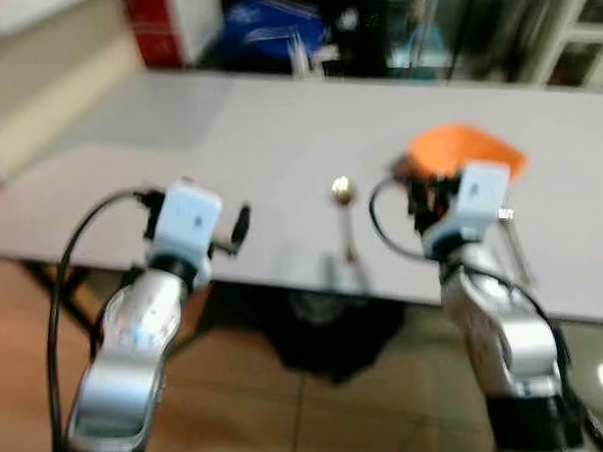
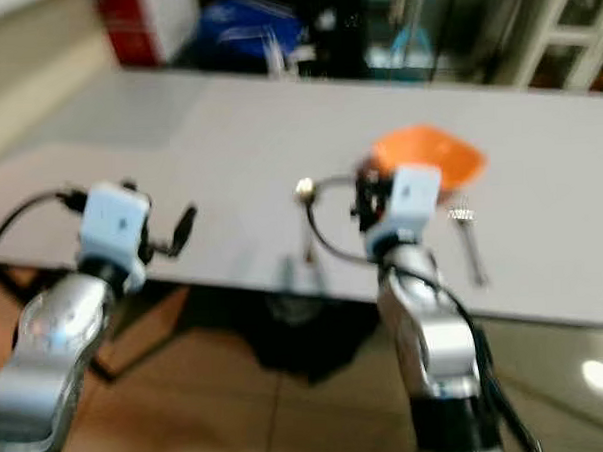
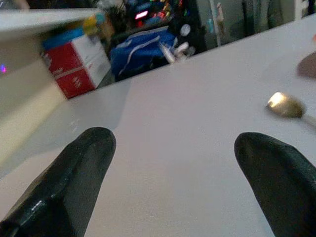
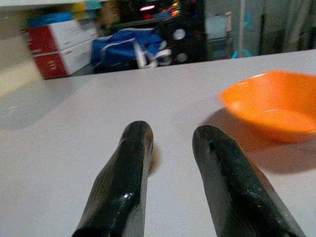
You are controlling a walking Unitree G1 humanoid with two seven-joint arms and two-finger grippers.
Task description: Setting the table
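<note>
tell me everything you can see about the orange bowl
The orange bowl looks like smooth plastic, shallow, with a rim that seems squarish with rounded corners. It sits upright on the pale grey table and looks empty. It lies just beyond the right gripper, apart from its fingers. A fork lies beside it on the robot's right.

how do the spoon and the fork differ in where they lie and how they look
The spoon lies to the left of the orange bowl; the fork lies to its right. The spoon's bowl end looks golden, while the fork looks silver-grey. Both lie flat on the white table, handles toward the near edge, held by no pincer.
</note>
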